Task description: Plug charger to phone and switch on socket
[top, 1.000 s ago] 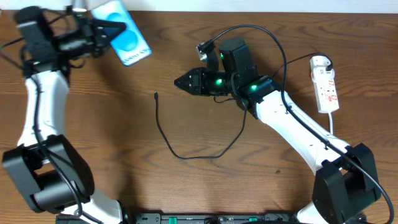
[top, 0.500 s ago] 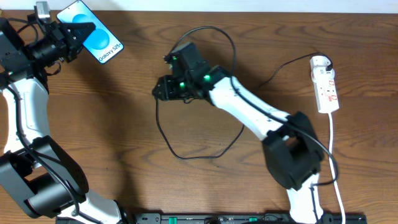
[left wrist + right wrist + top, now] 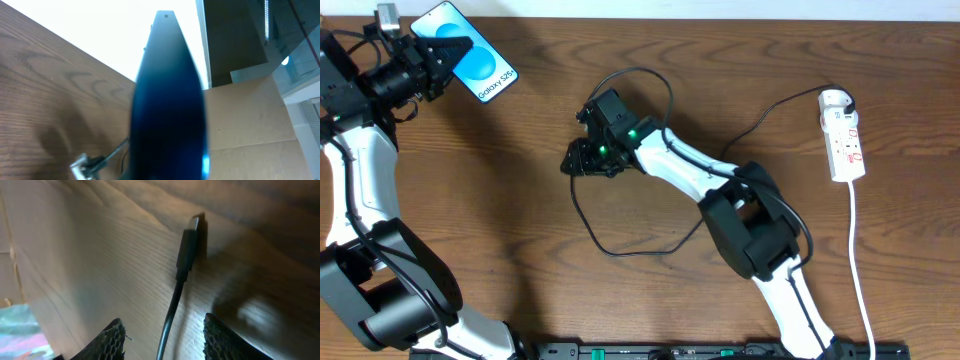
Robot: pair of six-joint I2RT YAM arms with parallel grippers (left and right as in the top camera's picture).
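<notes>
The phone [image 3: 478, 62], blue screen up, is held above the table's far left corner by my left gripper [image 3: 438, 52], which is shut on its long side. In the left wrist view the phone [image 3: 170, 100] fills the middle, seen edge-on, and hides the fingers. The charger cable [image 3: 620, 251] loops over the middle of the table. My right gripper [image 3: 570, 160] is open and low over the cable's free end. In the right wrist view the black plug tip [image 3: 190, 245] lies on the wood just ahead of the open fingers [image 3: 167, 340], with the cable running between them. The socket [image 3: 844, 136] lies at the far right.
The socket's white cord [image 3: 857, 250] runs down the right side toward the front edge. The charger cable also arcs behind the right arm [image 3: 650, 75] and on toward the socket. A cardboard box [image 3: 250, 115] stands beyond the table's edge.
My right gripper has moved left across the table to the cable's plug tip. My left gripper swung the phone further left a second ago and has held still since.
</notes>
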